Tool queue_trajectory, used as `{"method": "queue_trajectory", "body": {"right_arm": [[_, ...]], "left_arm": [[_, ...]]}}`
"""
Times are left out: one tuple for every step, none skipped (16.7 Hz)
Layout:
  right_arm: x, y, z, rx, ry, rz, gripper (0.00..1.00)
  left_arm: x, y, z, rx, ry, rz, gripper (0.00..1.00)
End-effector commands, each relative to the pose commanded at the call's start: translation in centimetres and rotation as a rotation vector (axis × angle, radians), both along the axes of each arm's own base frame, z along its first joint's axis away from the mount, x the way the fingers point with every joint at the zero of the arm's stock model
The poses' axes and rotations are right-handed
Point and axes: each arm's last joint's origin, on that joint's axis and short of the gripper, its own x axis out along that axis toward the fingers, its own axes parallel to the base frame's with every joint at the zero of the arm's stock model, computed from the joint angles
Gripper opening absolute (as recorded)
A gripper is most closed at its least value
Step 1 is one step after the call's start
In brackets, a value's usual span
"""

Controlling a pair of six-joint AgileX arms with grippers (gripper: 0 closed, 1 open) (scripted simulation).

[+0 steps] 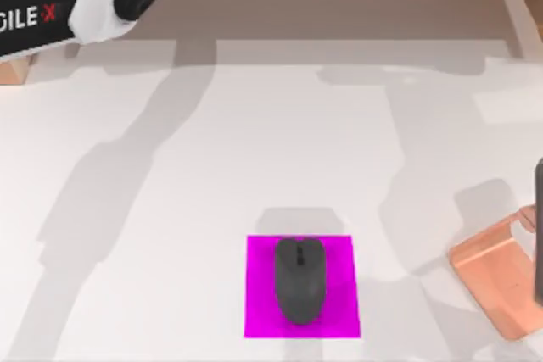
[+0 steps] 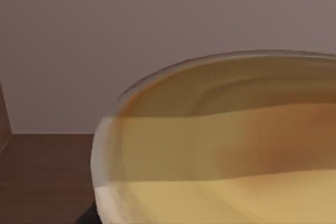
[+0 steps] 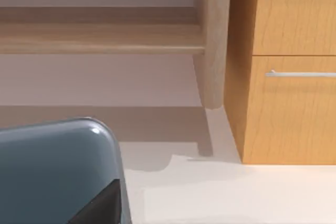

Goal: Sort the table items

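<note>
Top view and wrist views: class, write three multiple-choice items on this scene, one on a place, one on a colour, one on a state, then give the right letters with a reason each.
1. Where does the computer mouse lie?
A. on the magenta square
B. on the copper-coloured stand
C. on bare table

2. What colour is the mouse?
A. white
B. dark grey
C. orange

3. How does the orange cup stand to the table?
A. lying beside the mouse
B. upright on the square
C. lifted, close before the left wrist camera

Key: 1 A, magenta shows on all sides of the mouse. 2 B, its shell is dark grey. 3 C, the cup looms in the left wrist view with wall and shelf board behind it.
</note>
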Motion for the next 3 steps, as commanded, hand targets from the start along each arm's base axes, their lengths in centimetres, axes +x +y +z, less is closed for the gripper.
{"method": "queue_trajectory", "body": {"right_arm": [[0.0,0.0,0.0,0.0,0.0,0.0,1.0],[0.0,0.0,0.0,0.0,0.0,0.0,1.0],[0.0,0.0,0.0,0.0,0.0,0.0,1.0]], "left_arm": [[0.0,0.0,0.0,0.0,0.0,0.0,1.0],[0.0,0.0,0.0,0.0,0.0,0.0,1.0],[0.0,0.0,0.0,0.0,0.0,0.0,1.0]]}}
